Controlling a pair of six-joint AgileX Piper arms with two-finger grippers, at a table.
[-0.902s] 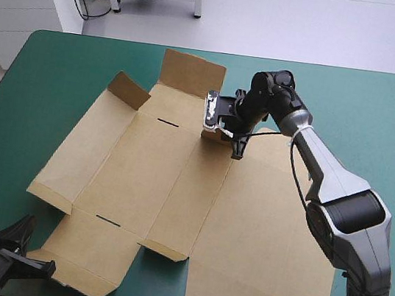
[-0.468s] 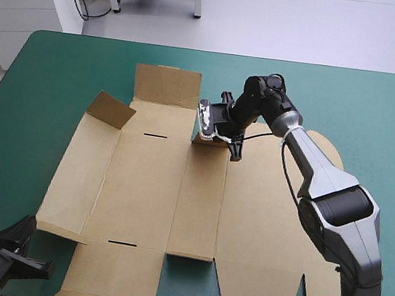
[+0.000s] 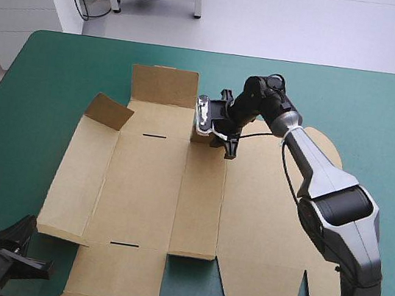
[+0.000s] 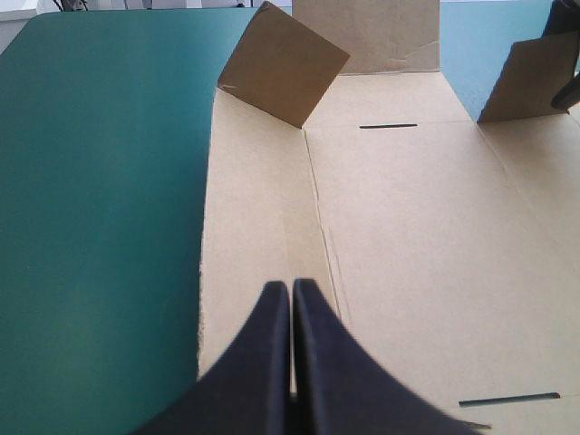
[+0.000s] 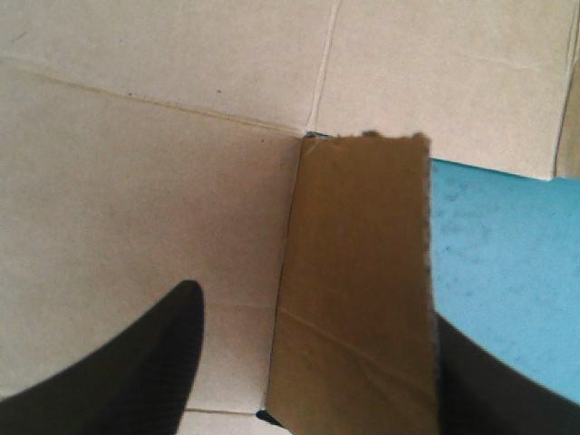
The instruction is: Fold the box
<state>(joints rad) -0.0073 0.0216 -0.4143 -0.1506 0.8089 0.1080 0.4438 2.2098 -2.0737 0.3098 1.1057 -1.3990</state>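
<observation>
Box (image 3: 147, 185) mostly flat, walls unformed; right tool (image 3: 228, 126) wide astride a far flap (image 5: 362, 272); left tool (image 4: 291, 290) closed, empty.

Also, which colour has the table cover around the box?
Plain teal-green; the cover around the box shows best in the high view.

I'm reading the box (image 3: 147, 185) as plain brown board, matt and papery, its cut edge fuzzy and ragged in the right wrist view. The teal-green cover (image 3: 45, 73) under it looks smooth and dull. The left gripper (image 4: 291, 288) has matt black fingers (image 4: 263, 362), and the right arm (image 3: 340, 192) wears a grey shell with a soft sheen.
</observation>
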